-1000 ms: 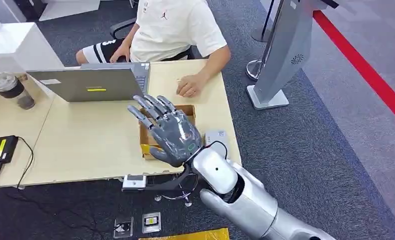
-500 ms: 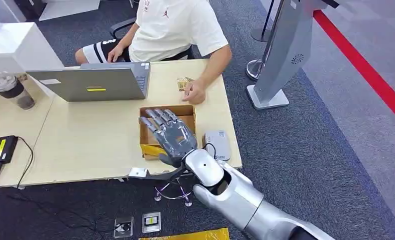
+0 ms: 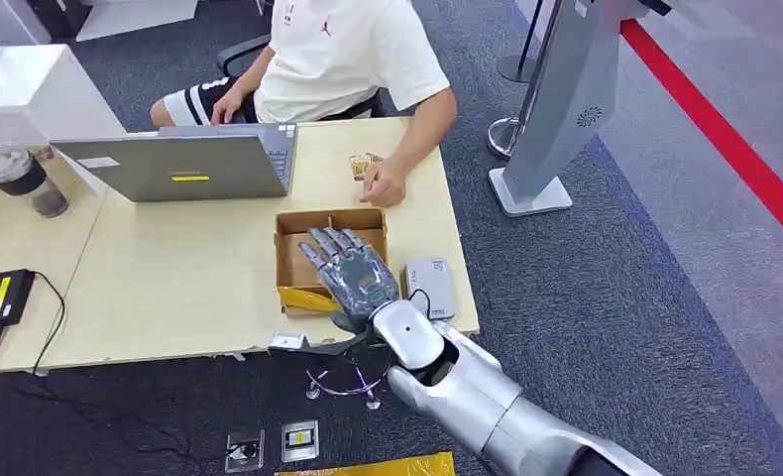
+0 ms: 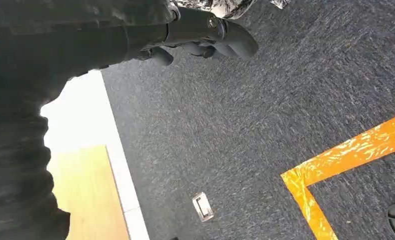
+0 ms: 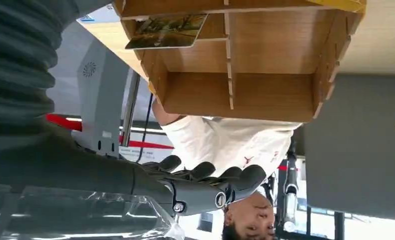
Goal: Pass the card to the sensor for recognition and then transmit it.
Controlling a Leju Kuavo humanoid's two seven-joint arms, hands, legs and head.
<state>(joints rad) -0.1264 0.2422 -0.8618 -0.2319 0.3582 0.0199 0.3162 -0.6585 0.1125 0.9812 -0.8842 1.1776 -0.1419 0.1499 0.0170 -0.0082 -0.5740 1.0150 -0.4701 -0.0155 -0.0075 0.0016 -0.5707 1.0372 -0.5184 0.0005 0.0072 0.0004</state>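
The worktop (image 3: 189, 288) spreads pale and wooden in front of me, and a person in a white shirt (image 3: 353, 55) sits at its far edge, one hand resting on the surface near the far right corner. A tall grey stand (image 3: 556, 109) rises from the carpet beyond the worktop's right edge. An open grey laptop (image 3: 184, 164) sits toward the far edge, and a dark lidded cup (image 3: 21, 178) stands near the far left. An open cardboard box (image 3: 298, 238), split by dividers, lies close to the near right corner. My right hand (image 3: 353, 278) hangs over that box with its back turned up and its fingers side by side, holding nothing. In my right wrist view the box (image 5: 245, 75) looms close, and one card (image 5: 165, 31), printed with a dark picture, sits propped across one of its compartments, apart from my fingers (image 5: 235, 177). Another small card (image 3: 364, 165) lies on the worktop just beside the person's hand (image 3: 386, 182). A small grey sensor pad (image 3: 429, 287) lies between the box and the right edge, by my wrist. A black device with a yellow label (image 3: 6, 297) rests near the left edge, its cable trailing. My left hand (image 4: 205, 37) hangs over dark carpet, fingers loosely curled with nothing in them.
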